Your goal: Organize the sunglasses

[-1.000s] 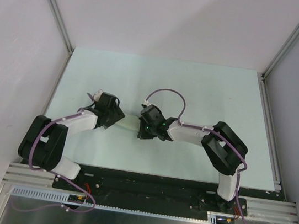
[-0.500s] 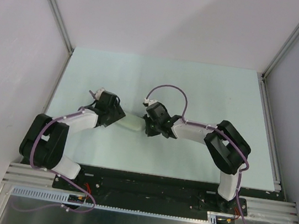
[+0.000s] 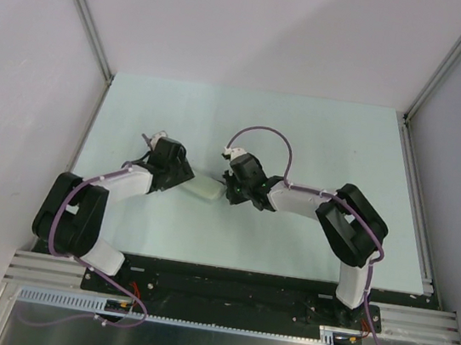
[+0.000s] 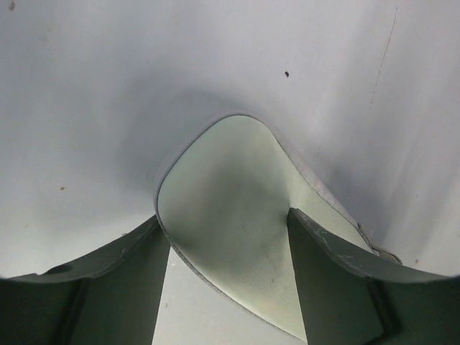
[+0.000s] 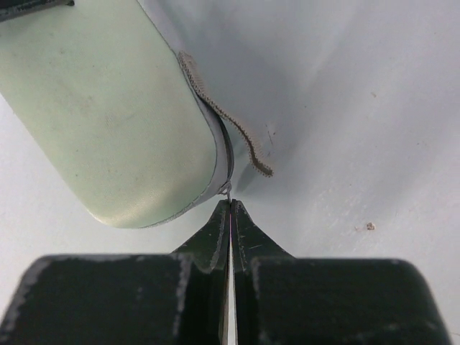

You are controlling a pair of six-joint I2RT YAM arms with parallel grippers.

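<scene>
The oblong pale beige-green case [image 3: 205, 189] lies on the table between my two grippers. My left gripper [image 3: 180, 177] holds its left end; in the left wrist view the case [image 4: 230, 187] fills the gap between both fingers [image 4: 327, 262]. My right gripper [image 3: 229, 191] is at the case's right end. In the right wrist view its jaws are pressed together [image 5: 231, 205] on the thin metal zipper pull [image 5: 228, 191] at the rim of the case [image 5: 108, 108]. A loose zipper strip [image 5: 228, 126] hangs off the case. The sunglasses are not in view.
The pale table [image 3: 321, 142] is bounded by metal rails [image 3: 416, 198] on the left and right and by white walls. Both arm bases stand at the near edge [image 3: 224, 279].
My right gripper has swung from over the case to its right end, baring more of the case. The case has turned slightly. My left gripper has barely moved.
</scene>
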